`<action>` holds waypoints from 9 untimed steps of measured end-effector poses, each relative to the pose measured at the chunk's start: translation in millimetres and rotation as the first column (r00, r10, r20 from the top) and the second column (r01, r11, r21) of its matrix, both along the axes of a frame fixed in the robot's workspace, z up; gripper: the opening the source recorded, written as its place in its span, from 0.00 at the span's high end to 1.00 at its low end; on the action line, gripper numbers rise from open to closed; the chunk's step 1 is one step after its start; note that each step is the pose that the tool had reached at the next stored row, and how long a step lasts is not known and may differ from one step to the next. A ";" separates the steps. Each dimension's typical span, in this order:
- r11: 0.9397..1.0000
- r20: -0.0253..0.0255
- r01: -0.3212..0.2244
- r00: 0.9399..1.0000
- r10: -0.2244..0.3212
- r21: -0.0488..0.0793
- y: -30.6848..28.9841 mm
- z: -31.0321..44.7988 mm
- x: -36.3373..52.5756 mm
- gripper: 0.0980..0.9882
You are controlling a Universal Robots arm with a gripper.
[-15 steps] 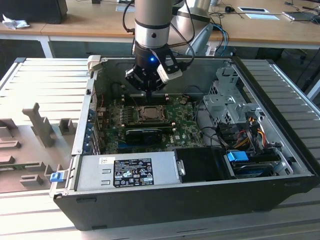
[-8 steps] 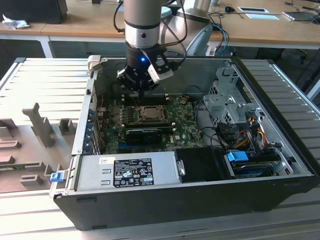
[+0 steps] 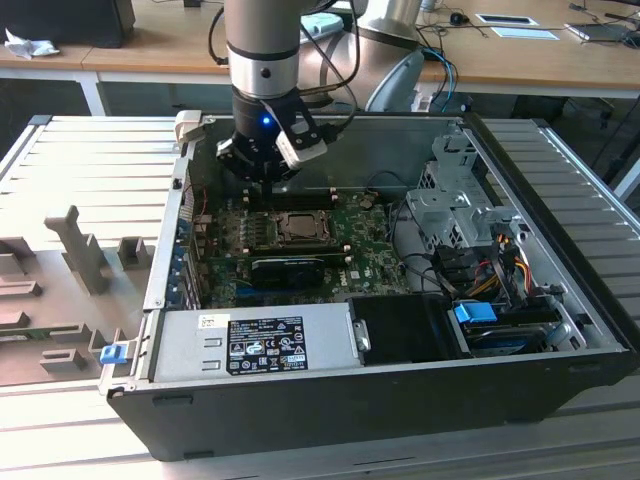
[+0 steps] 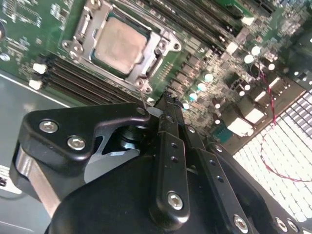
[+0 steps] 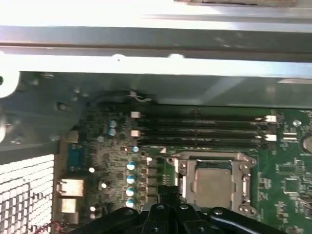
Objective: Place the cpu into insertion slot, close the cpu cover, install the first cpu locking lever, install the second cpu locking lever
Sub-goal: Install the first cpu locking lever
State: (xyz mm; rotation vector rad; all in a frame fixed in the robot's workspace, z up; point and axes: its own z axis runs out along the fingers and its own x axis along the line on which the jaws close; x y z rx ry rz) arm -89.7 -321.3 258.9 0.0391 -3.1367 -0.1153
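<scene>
Cpu (image 4: 119, 46) is seen seated in the insertion slot (image 3: 300, 215) on the motherboard (image 3: 365, 255), its pale metal face turned up and framed by the cpu cover (image 5: 242, 183), which is judged to be lying flat over it. Being square, the cpu offers no long axis; the socket's sides are seen to run parallel with the memory slots (image 5: 200, 129) beside it. The jaws are shown pressed together in the second wrist view, and nothing can be made out between them. Their tip is placed just beside one corner of the socket frame; whether metal is being touched cannot be told. In the exterior view the socket is found toward the exterior view's right of the jaws and nearer the camera, with the arm (image 3: 262, 60) held nearly upright above. The locking levers cannot be picked out with certainty. The motherboard is laid flat at the bottom of an open computer case (image 3: 400, 150), which is rested on a ribbed grey tabletop (image 3: 90, 160). Room around the socket is judged to be limited by the case wall on one side and a long black card (image 3: 285, 268) on the other
</scene>
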 end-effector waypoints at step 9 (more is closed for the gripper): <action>1.000 0.000 -0.013 1.000 0.013 0.010 1.9 -0.5 -17.6 0.99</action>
